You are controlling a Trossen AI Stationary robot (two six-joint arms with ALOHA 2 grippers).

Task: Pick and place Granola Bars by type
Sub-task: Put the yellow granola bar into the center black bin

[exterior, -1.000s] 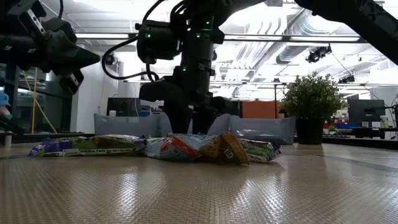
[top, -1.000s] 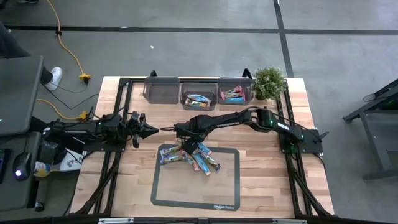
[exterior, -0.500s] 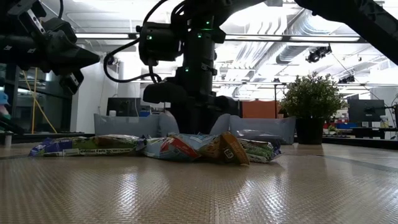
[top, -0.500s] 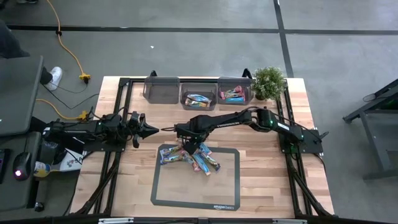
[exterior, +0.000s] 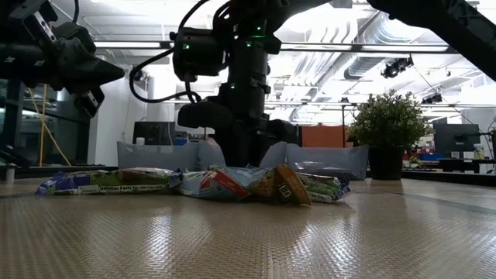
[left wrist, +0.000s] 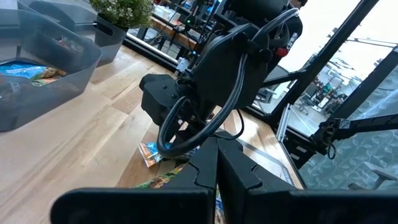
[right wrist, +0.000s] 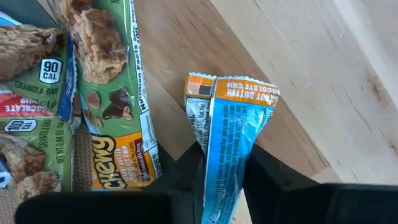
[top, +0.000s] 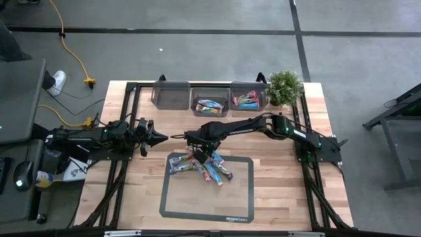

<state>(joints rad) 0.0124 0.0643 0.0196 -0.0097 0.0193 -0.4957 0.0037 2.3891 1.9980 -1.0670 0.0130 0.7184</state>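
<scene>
The right gripper [top: 195,152] was low over the far part of the pile of Granola Bars [top: 200,166], which lay on the dark-framed mat [top: 240,197] in the middle of the table [top: 283,191]. In the right wrist view its two fingers stood on both sides of a blue bar [right wrist: 231,143] with an orange end, and they seemed to press its wrapper from the sides, so I judged that the gripper had closed narrowly on this one bar. The bar lay on the bare wood just beside the green-wrapped bars [right wrist: 109,93]. It was probably chosen because it stuck out from the heap and could be taken alone.

The left gripper [top: 166,137] hovered to the left of the pile, well apart from it, with its fingers fully together and nothing between them. This arm only waited, perhaps so that it would not disturb the right arm.

At the far edge of the table stood three clear bins. The left bin [top: 170,95] looked empty, the middle bin [top: 210,105] held some bars and the right bin [top: 248,101] held some others, next to a small potted plant [top: 284,86]. The sorting was therefore only begun, since most bars were not yet moved from the mat. The next move would call for a clean lift, and a neighbouring wrapper might be dragged along.
</scene>
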